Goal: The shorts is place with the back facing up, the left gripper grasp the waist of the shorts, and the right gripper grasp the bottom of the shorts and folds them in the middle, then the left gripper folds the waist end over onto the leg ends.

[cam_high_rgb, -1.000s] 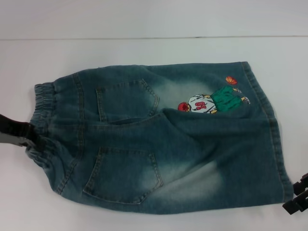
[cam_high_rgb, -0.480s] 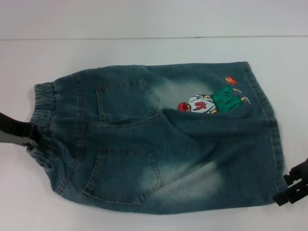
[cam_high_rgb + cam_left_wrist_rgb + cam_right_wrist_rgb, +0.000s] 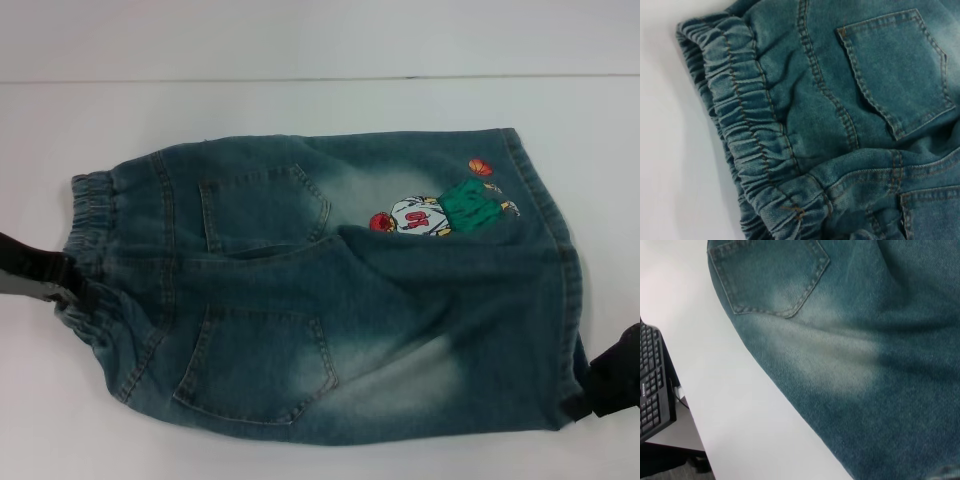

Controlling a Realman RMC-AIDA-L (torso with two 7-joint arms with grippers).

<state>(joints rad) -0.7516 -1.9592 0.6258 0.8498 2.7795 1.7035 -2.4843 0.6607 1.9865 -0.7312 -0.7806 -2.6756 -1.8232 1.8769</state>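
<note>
The shorts (image 3: 330,290) lie flat on the tabletop (image 3: 300,110); the left gripper (image 3: 70,285) holds the waist, the right gripper (image 3: 590,395) touches the near hem; its grip can't be told.

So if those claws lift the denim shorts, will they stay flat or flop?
Probably flop: the shorts already lie in soft creases. The gathered waist looks stretchy and bunchy, so it should give a decent grip. Denim looks thickish, so likely heavier than thin cloth.

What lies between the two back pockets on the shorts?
Only denim of the shorts: the stitched centre seam runs between the upper pocket and lower pocket, in the head view.
</note>
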